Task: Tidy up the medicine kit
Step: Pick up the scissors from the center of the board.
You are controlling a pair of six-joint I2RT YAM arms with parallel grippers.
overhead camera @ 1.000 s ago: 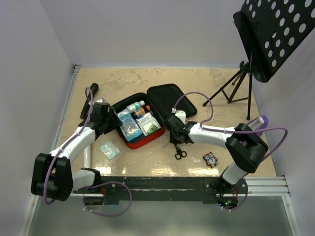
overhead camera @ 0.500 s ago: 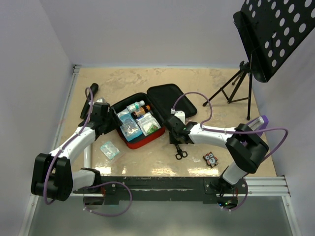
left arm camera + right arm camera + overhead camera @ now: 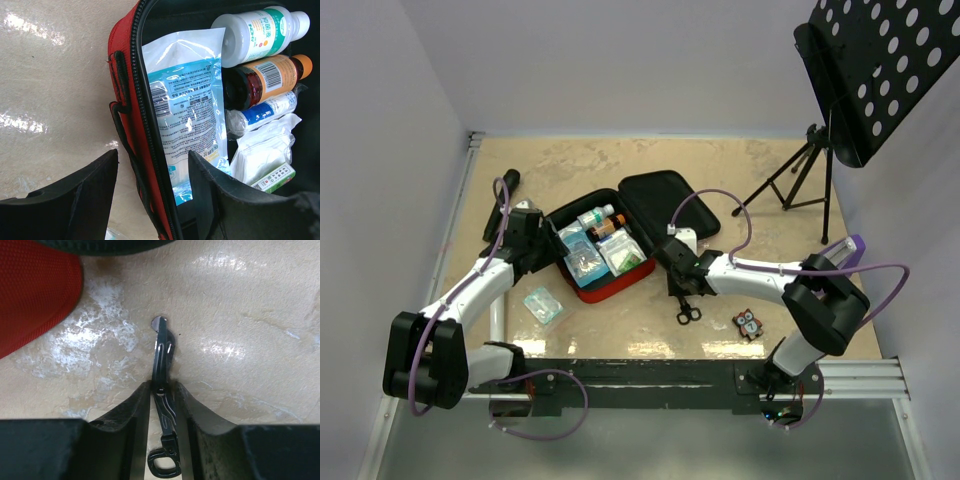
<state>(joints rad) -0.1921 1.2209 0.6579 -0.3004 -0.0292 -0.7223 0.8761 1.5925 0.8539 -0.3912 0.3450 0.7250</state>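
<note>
1. Top external: The open medicine kit (image 3: pixel 603 288), a red soft case with black lining, lies left of centre on the beige table (image 3: pixel 620 170). Its lid is folded back to the right. The left gripper (image 3: pixel 542 245) is at the kit's left wall. The right gripper (image 3: pixel 680 292) is over black scissors (image 3: pixel 687 312) just right of the kit, so the right arm is the nearer one to them.

2. Left wrist: The left gripper's (image 3: pixel 152 156) fingers stand apart and unclenched astride the ribbed zipper edge of the kit (image 3: pixel 125 75), one outside and one inside. Packed within are a glossy sachet (image 3: pixel 187 110), a white plastic bottle (image 3: pixel 255 32) and an amber bottle (image 3: pixel 270 75).

3. Right wrist: The slim metal scissors (image 3: pixel 161 347) lie lengthwise between the right gripper's (image 3: pixel 162 385) fingers, blades pointing away from the wrist, handle loops nearest the camera. The fingers hug the shank closely, but whether they pinch it cannot be told. The kit's red woven corner (image 3: pixel 35 290) lies ahead and to the left.
</note>
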